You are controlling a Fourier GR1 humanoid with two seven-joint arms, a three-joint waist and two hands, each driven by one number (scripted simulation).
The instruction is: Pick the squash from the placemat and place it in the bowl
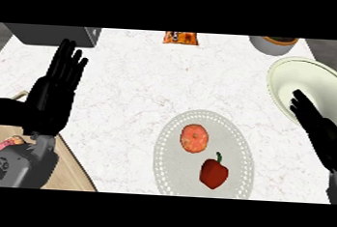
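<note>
A round orange squash (194,138) lies on the upper left part of the grey round placemat (231,133). Just below it on the same mat sits a red bell pepper (214,173). The pale green bowl (305,79) stands at the right edge of the counter. My right hand (319,127) is open, its straight fingers reaching over the bowl's near rim, to the right of the placemat and apart from the squash. My left hand (52,92) is open with fingers up at the left side, resting and holding nothing.
An orange packet (180,37) lies at the far edge. A grey pot (273,44) with brown contents stands behind the bowl. A dark grey box (51,34) is at the far left. A wooden board (72,171) with a small pink item (14,141) is at the lower left.
</note>
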